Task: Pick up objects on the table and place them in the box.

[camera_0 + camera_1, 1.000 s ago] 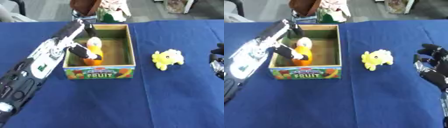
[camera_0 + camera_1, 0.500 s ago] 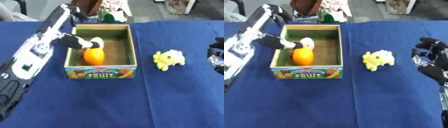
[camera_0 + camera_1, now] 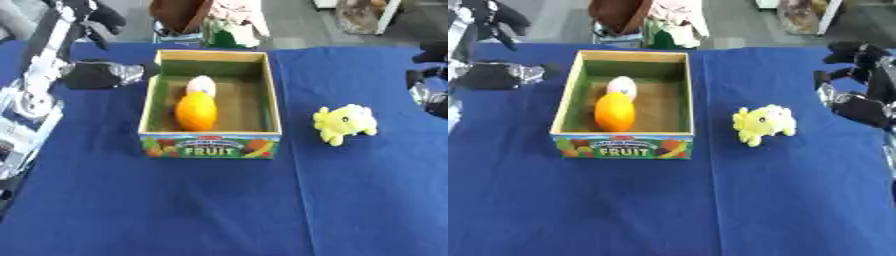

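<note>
Left eye view shows the box [image 3: 210,145], labelled FRUIT, on the blue table [image 3: 219,210], with an orange fruit [image 3: 196,112] and a white egg-shaped thing [image 3: 201,85] just behind it inside. A yellow plush toy [image 3: 346,123] lies on the cloth to the right of the box, apart from it. The left hand [image 3: 98,21] hangs at the far left corner, fingers relaxed and empty. The right hand [image 3: 859,65] shows at the right edge, fingers loosely spread, holding nothing.

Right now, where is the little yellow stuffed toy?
The yellow stuffed toy lies on the blue tablecloth to the right of the fruit box, apart from it and not yet inside. The robot's right hand is at the right edge.
</note>
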You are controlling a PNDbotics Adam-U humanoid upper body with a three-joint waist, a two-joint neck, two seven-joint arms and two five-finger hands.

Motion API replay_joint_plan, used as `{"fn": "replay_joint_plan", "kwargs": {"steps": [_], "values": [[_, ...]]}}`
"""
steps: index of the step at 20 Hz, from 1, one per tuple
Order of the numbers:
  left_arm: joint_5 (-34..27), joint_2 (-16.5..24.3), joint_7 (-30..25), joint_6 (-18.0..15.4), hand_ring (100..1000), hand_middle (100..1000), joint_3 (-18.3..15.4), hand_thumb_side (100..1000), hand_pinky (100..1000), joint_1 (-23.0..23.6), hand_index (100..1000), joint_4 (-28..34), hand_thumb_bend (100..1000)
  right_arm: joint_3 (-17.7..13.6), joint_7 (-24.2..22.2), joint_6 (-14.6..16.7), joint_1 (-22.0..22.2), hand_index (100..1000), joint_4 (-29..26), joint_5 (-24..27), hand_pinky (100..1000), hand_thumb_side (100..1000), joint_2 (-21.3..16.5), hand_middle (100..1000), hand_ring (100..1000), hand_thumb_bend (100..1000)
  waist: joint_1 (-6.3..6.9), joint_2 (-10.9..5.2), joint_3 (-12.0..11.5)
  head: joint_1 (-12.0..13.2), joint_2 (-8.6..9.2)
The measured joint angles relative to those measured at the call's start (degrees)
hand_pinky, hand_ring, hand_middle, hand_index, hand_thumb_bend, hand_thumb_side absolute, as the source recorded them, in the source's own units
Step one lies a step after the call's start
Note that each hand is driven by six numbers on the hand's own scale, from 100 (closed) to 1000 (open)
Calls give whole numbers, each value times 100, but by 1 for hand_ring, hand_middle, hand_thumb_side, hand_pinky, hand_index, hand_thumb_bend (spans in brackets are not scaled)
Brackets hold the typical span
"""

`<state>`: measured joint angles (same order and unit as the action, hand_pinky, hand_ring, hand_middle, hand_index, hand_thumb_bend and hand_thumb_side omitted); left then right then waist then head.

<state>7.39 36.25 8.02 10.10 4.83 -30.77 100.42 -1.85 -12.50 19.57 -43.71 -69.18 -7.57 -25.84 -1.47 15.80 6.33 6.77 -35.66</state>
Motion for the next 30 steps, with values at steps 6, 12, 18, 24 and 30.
{"fn": "replay_joint_plan", "kwargs": {"steps": [6, 12, 18, 24, 30], "values": [[-206, -71, 176, 25, 692, 462, -137, 259, 480, 272, 592, 16, 844, 365, -331, 507, -559, 789, 919, -532, 644, 100, -192, 659, 785, 320, -24, -30, -96, -40, 0], [-298, -131, 215, 25, 693, 461, -187, 260, 479, 420, 592, 30, 844, 439, -651, 1017, -899, 819, 1850, -1104, 667, 100, -185, 703, 818, 382, -30, -31, -149, -58, 5], [-354, -173, 224, 34, 691, 459, -191, 258, 477, 500, 591, 32, 843, 409, -1039, 1368, -1020, 838, 2418, -1611, 687, 100, -119, 738, 849, 407, -30, -28, -169, -66, 44], [-384, -222, 227, 31, 691, 458, -192, 258, 476, 543, 590, 11, 842, 315, -1113, 1426, -1074, 839, 2734, -1949, 688, 100, -11, 737, 848, 409, -12, -26, -179, -88, 47], [-391, -262, 225, 30, 691, 457, -193, 256, 475, 557, 590, -22, 841, 238, -1010, 1424, -1137, 837, 2951, -2279, 687, 100, 121, 735, 847, 409, 1, -23, -191, -108, 47]]}}
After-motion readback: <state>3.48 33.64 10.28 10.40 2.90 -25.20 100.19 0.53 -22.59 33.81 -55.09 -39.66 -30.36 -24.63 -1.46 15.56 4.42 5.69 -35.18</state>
